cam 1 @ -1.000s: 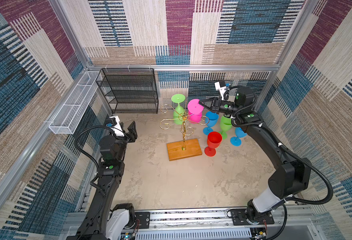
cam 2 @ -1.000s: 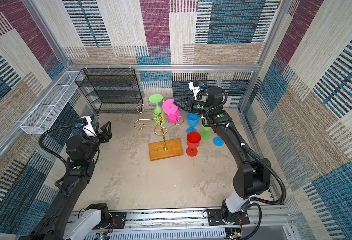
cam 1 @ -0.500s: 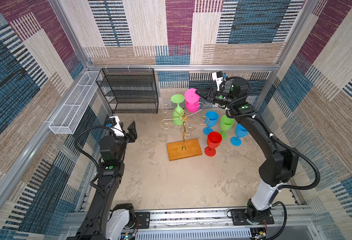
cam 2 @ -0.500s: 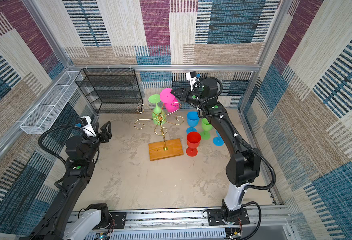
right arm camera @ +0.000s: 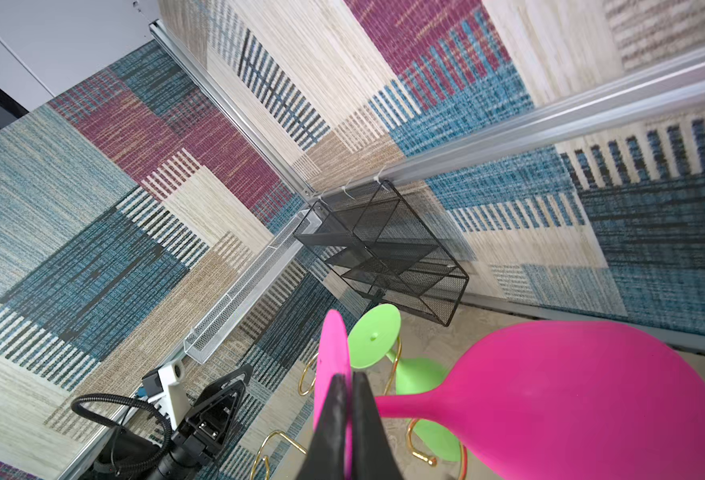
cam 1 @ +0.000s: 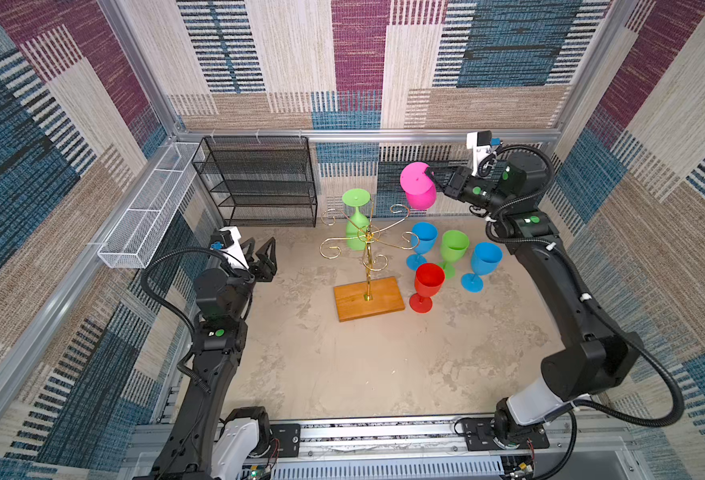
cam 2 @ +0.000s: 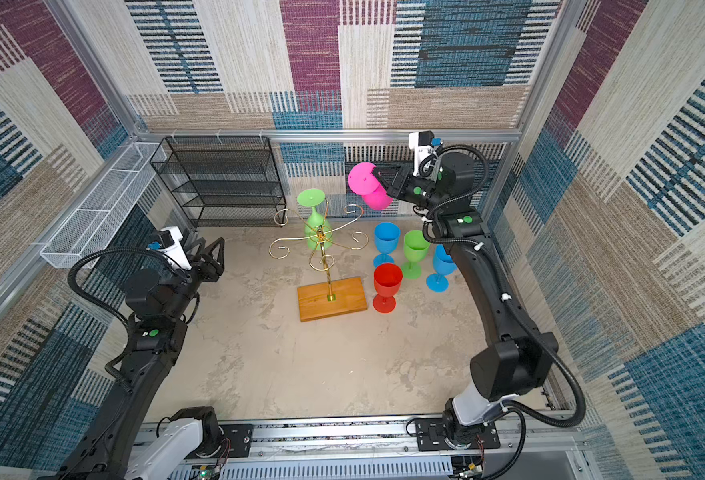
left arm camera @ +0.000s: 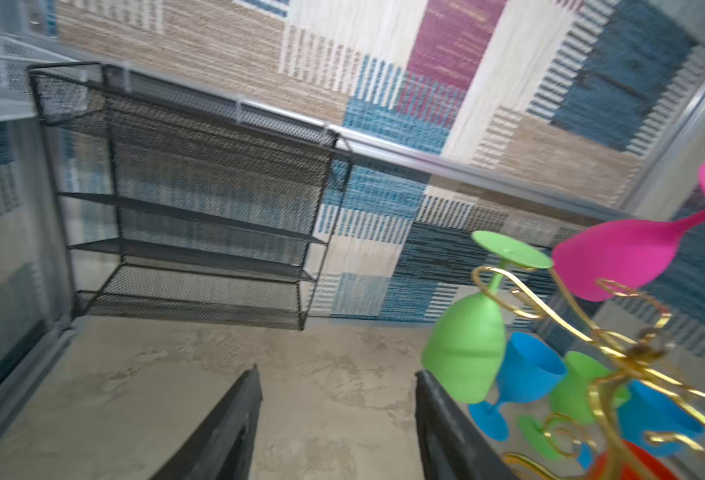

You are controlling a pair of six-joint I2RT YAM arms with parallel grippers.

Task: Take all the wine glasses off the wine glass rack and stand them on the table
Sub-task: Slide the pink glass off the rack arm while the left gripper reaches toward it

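The right gripper (cam 1: 430, 175) is clamped on the stem of the pink wine glass (cam 1: 418, 192), which hangs tilted, foot up, at its fingertips. The rack (cam 1: 368, 253) stands lower, clear of the glass. The left gripper (cam 1: 262, 254) is open and empty, well apart.

Pink wine glass (cam 2: 375, 199) tilted, gripped by the right end effector (cam 2: 379, 178), upper centre, above the wine glass rack (cam 2: 321, 246), green wine glass (cam 2: 316, 224) hanging inverted on it
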